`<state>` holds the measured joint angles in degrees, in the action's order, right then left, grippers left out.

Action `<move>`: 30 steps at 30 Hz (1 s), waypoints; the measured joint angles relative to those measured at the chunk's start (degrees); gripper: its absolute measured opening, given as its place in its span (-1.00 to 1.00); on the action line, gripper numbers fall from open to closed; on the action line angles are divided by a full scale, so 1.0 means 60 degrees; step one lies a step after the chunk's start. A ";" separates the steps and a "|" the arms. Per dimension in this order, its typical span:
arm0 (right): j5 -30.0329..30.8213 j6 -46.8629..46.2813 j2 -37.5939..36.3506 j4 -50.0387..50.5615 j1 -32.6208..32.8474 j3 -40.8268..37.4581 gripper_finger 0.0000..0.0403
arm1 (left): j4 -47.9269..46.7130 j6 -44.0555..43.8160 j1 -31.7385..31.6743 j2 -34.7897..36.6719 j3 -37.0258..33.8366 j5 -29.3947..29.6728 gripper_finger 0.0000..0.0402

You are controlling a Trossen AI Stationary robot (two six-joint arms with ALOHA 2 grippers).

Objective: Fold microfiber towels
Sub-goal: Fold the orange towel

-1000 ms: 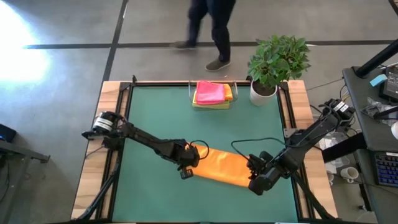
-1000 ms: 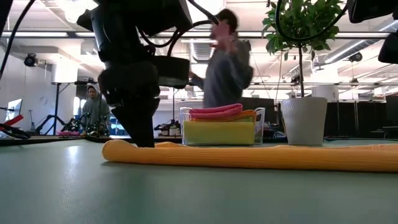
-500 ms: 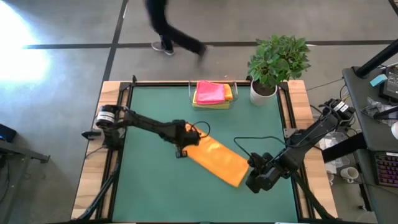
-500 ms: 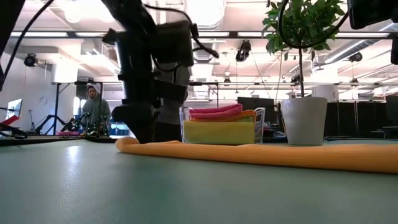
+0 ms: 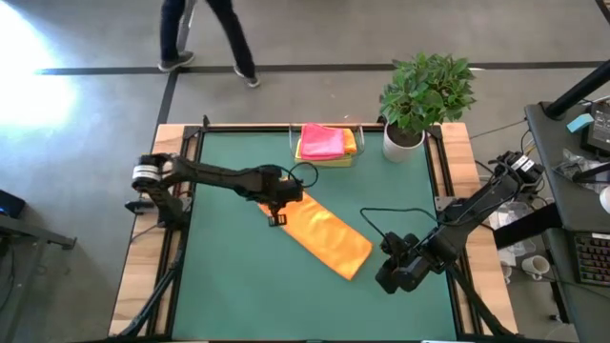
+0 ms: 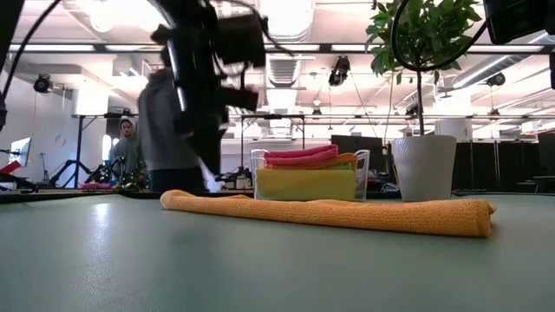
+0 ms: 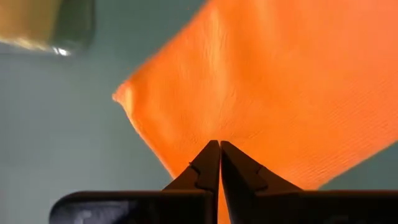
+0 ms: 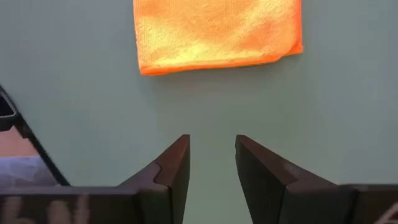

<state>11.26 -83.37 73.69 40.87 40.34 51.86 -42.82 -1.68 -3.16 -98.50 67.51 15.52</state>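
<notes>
Orange towel laid out folded on the tabletop

The left tool is seen clenched empty over the towel's end nearest the clear holder; the right tool is held released, just beside the towel's far end, not touching.

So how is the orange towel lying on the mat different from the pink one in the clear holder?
The orange towel lies alone on the green mat, folded into a long strip; the pink towel is a compact fold topping a stack in the clear holder. The orange one sits mid-table; the pink one sits at the far edge beside the plant. Both are bright plain cloths.
</notes>
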 joint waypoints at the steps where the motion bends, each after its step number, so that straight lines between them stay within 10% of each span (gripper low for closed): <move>1: 0.0093 0.0007 0.0000 0.0057 0.0000 0.0000 -0.41 | 0.0094 -0.0261 0.0075 0.0134 0.0038 -0.0046 -1.00; 9: 0.0165 0.0994 0.0000 0.0139 0.0000 -0.0004 -0.41 | 0.2448 -0.1915 0.1147 0.0729 0.0015 -0.1254 -1.00; 30: 0.1166 0.2815 0.0021 0.0086 -0.0135 -0.0069 -0.41 | 0.7492 -0.3349 0.3073 -0.1108 0.0014 -0.0733 -1.00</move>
<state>18.26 -66.48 73.81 41.38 39.53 51.44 2.14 -21.77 15.27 -105.15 67.60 11.12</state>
